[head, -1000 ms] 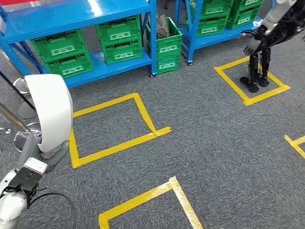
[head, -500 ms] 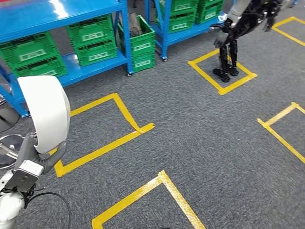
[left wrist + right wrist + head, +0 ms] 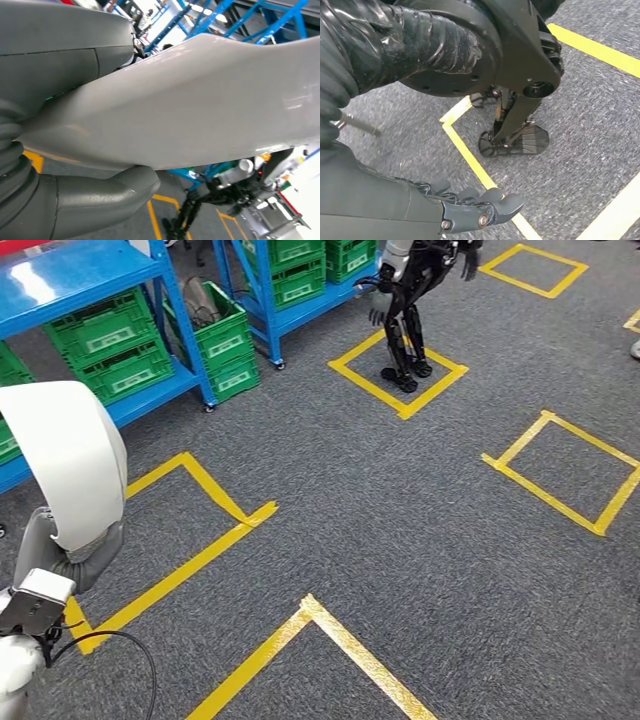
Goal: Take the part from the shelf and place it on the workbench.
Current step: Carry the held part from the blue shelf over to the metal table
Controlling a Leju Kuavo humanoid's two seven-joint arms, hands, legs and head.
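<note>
Half the job looks done: the white curved part [image 3: 72, 460] is off the blue shelf [image 3: 83, 270] at far left, gripped by the left hand [image 3: 56, 200]; no workbench is in sight. Green crates [image 3: 113, 340] fill the shelf, contents unclear. Right hand [image 3: 478, 210] hangs loose, grasping nothing.

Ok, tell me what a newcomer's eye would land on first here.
The big white curved part at the head view's left, held by the left hand. Then a second humanoid robot standing in a yellow tape square by the blue shelves with green crates. Yellow tape squares mark the grey carpet.
</note>
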